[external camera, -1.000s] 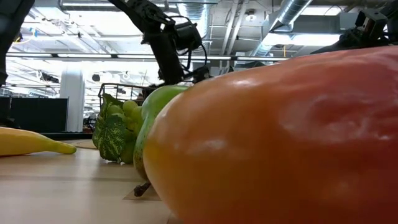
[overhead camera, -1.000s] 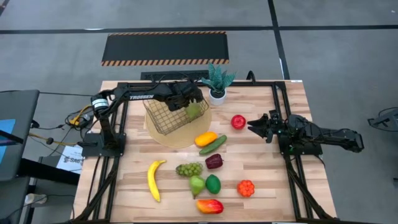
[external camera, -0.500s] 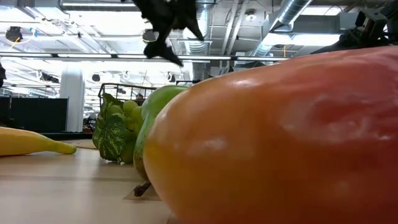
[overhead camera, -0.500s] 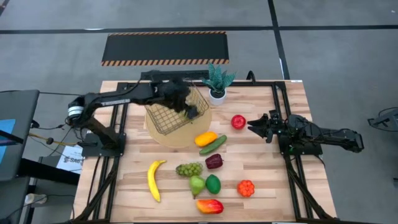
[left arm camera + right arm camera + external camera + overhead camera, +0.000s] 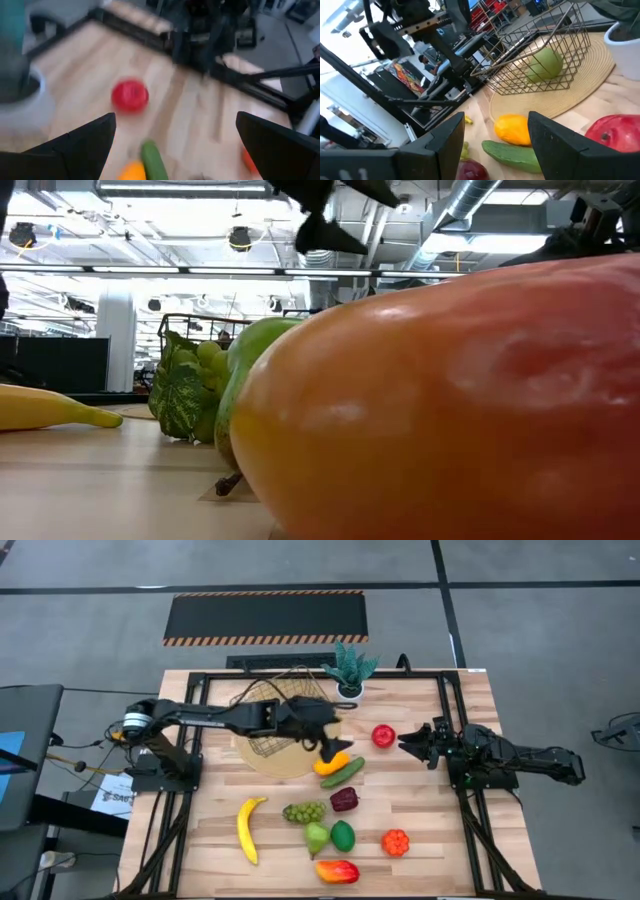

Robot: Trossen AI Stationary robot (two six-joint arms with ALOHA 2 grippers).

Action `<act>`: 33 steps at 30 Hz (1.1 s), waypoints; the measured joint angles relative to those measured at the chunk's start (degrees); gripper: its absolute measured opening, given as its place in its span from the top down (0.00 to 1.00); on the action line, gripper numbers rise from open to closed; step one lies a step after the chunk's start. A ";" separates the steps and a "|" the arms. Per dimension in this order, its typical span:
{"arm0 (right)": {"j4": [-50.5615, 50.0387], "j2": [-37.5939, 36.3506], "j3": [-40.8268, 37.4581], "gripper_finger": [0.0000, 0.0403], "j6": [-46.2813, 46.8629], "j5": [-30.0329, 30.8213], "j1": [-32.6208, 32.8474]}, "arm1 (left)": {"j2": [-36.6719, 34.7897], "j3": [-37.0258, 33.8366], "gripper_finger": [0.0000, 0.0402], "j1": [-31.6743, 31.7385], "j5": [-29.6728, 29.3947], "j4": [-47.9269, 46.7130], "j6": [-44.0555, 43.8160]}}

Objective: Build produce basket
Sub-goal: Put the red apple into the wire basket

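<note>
The gold wire basket (image 5: 262,718) stands on the round tan mat (image 5: 272,764) at the table's far side; a green pear (image 5: 545,65) lies inside it. My left gripper (image 5: 327,743) is open and empty, in the air just right of the basket, over the yellow-orange fruit (image 5: 331,762) and the cucumber (image 5: 343,773). My right gripper (image 5: 403,745) is open and empty beside the red apple (image 5: 383,735). A banana (image 5: 248,828), grapes (image 5: 304,811), a purple piece (image 5: 344,799), a pear (image 5: 317,837), a green fruit (image 5: 343,835), an orange piece (image 5: 396,842) and a mango (image 5: 337,871) lie on the table.
A potted green plant (image 5: 350,675) stands at the far edge, right of the basket. Black frame rails (image 5: 455,790) run along both sides of the table. In the low view the mango (image 5: 450,410) fills the right of the picture.
My left gripper has come up out of the basket and gone toward the table's right edge, past the basket's rim, to a place above the yellow-orange fruit. The green pear it had in the basket stays in the basket. My right arm has kept still.
</note>
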 joint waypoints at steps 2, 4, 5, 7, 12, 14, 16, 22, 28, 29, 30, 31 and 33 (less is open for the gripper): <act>0.04 0.03 0.00 0.40 2.06 -0.03 -0.06 | 1.97 1.21 0.01 0.46 0.31 2.13 4.22; 0.77 0.00 -0.04 0.40 4.46 -0.16 -0.06 | 4.23 3.71 0.01 1.06 0.78 2.60 7.75; 1.46 0.02 -0.04 0.40 5.14 -0.20 0.02 | 5.13 4.71 0.01 1.44 0.87 2.00 9.01; 2.06 0.04 0.34 0.40 5.44 -0.26 0.03 | 7.43 6.78 0.01 2.37 1.86 0.96 10.77; 1.33 0.02 5.82 0.40 1.31 1.11 -0.91 | 13.09 10.99 0.01 4.72 4.88 3.02 13.44; -1.47 0.06 8.45 0.40 -0.81 1.75 -1.53 | 14.98 12.57 0.01 5.45 6.42 2.82 15.58; -4.40 0.02 11.28 0.40 -2.71 2.84 -2.11 | 17.42 14.10 0.01 5.99 6.79 3.67 17.87; -9.60 0.02 16.67 0.40 -5.86 4.59 -3.45 | 22.80 17.93 0.01 6.79 8.03 3.59 22.24; -11.23 0.02 17.18 0.40 -5.90 4.59 -3.91 | 28.60 21.04 0.01 6.70 8.21 6.18 28.53; -11.75 0.02 17.18 0.40 -5.56 4.59 -3.89 | 29.55 21.80 0.01 6.72 7.97 6.43 29.12; -12.28 0.02 17.18 0.40 -5.28 4.59 -3.89 | 30.54 22.61 0.01 6.73 7.79 6.47 29.57; -12.71 0.02 17.18 0.40 -5.05 4.59 -3.89 | 31.49 23.35 0.01 6.73 7.79 6.43 29.78; -12.90 0.03 17.18 0.40 -4.94 4.59 -3.89 | 33.59 24.65 0.01 6.81 7.77 7.67 30.64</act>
